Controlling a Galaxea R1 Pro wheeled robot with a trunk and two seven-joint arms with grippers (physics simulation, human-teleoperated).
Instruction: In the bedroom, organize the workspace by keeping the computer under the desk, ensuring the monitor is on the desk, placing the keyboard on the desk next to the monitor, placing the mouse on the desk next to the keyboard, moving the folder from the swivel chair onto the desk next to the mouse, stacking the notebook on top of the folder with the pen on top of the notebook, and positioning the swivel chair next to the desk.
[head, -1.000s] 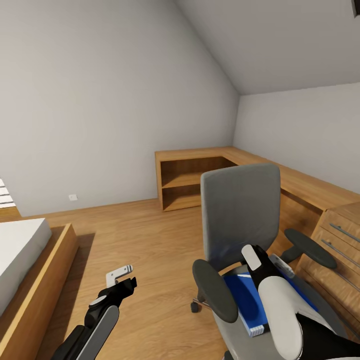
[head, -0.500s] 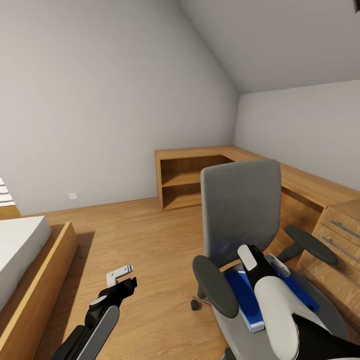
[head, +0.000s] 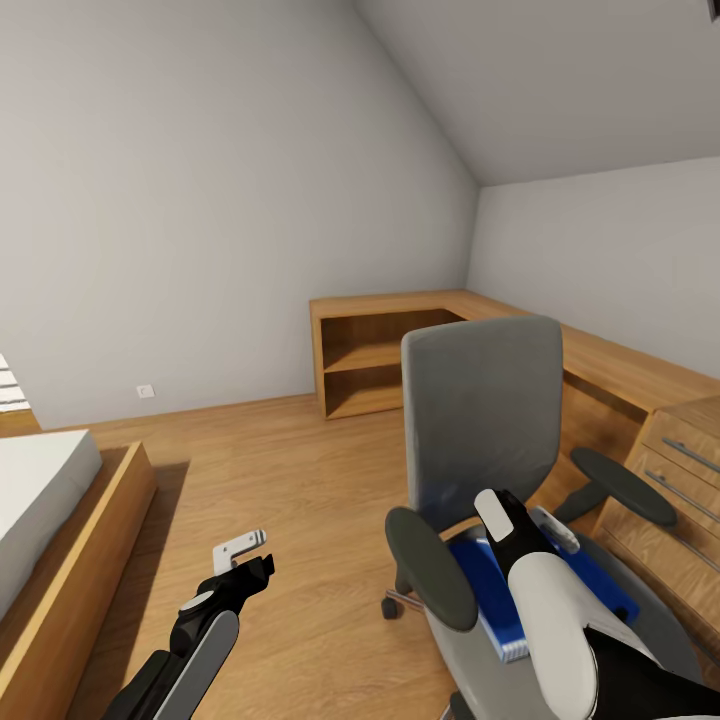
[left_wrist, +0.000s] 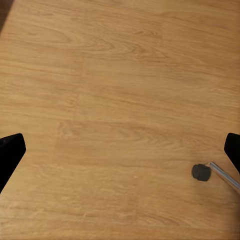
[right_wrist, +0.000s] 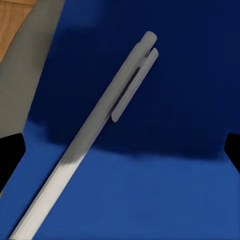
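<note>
Right tool (head: 535, 525), jaws spread, hovers over slim grey clip pen (right_wrist: 90, 135) on glossy blue folder (right_wrist: 165, 175); left tool (head: 243, 555) also open.

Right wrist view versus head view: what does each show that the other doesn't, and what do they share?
Right wrist view alone: the pale grey pen lying flat on the blue folder, with the gripper's dark fingertips spread wide at the frame edges.

Head view alone: the swivel chair's backrest and armrests, the oak shelving, the bed, the right gripper over the seat, and the left gripper low above the floor.

Both: the folder on the grey seat, and the wood floor.
</note>
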